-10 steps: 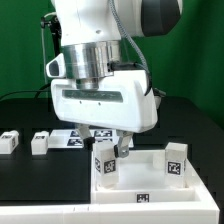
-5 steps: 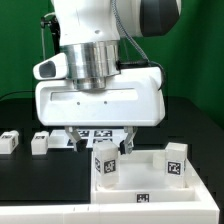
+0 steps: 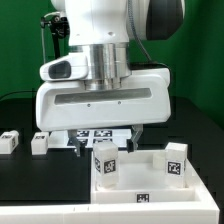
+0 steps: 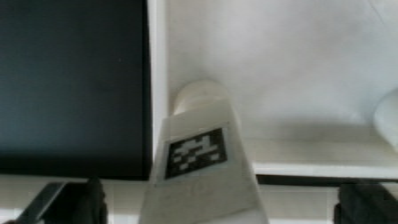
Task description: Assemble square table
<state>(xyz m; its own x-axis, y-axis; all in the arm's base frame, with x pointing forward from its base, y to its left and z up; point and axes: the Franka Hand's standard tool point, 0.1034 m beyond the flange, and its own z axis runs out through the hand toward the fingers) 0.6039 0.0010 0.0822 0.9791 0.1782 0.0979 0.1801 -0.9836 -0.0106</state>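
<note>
The square table's white tray-like top [image 3: 150, 186] lies at the front of the exterior view. Two tagged white legs stand upright on it, one at its left [image 3: 106, 162] and one at its right [image 3: 176, 160]. My gripper [image 3: 108, 140] hangs open just above the left leg, one finger on each side and neither touching it. In the wrist view that leg [image 4: 205, 150] rises between my dark fingers [image 4: 80, 200], my gripper [image 4: 222, 205] wide around it, over the white top [image 4: 302, 80]. Two more legs [image 3: 10, 141] [image 3: 40, 143] lie loose on the black table.
The marker board [image 3: 95, 133] lies flat behind the top, partly hidden by my hand. A white rail [image 3: 40, 216] runs along the front edge. The top's raised rim borders the standing legs. In the wrist view the second leg shows as a rounded white edge [image 4: 388, 115].
My hand has stayed in place above the left leg, jaws staying wide. The left leg stays upright where it stood.
</note>
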